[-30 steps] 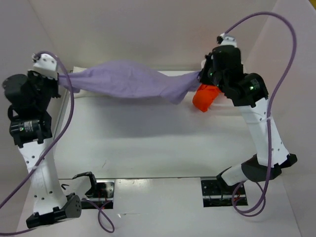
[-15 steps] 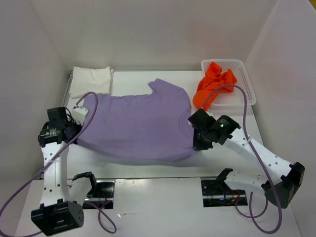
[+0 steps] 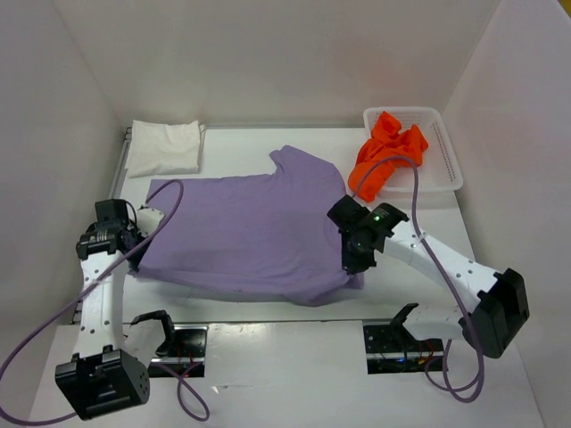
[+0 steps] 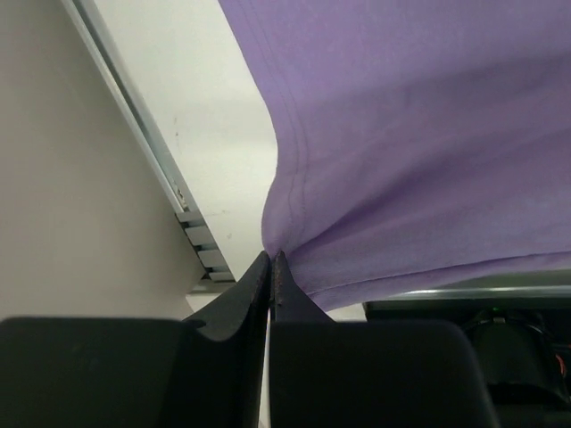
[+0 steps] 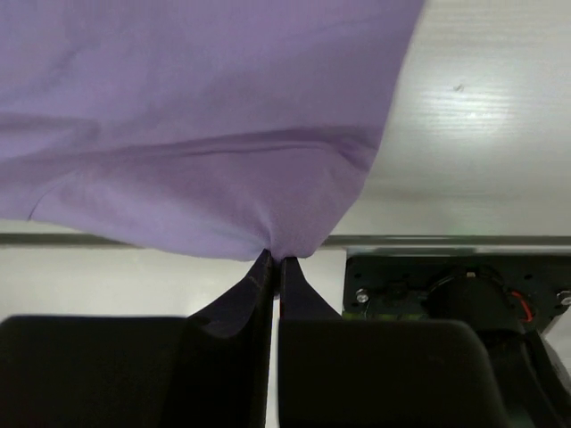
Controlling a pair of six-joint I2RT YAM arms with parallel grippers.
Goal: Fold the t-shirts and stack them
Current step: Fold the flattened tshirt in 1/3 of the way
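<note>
- Lavender t-shirt (image 3: 245, 232) lies spread across the white table (image 3: 241, 147)
- left gripper (image 4: 270, 260) pinches its near-left corner
- right gripper (image 5: 273, 261) pinches its near-right corner

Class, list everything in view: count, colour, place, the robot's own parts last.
lavender t-shirt: one, light purple, spread flat mid-table
white t-shirt: one, white, folded, far left corner
orange t-shirt: one, bright orange, heaped in the basket, spilling out
basket: one, white mesh, far right corner
table: one, white, beneath everything
left arm: one, white and black, left side
right arm: one, white and black, right side
left end effector: one, black, shut on lavender t-shirt's near left corner
right end effector: one, black, shut on lavender t-shirt's near right corner
</note>
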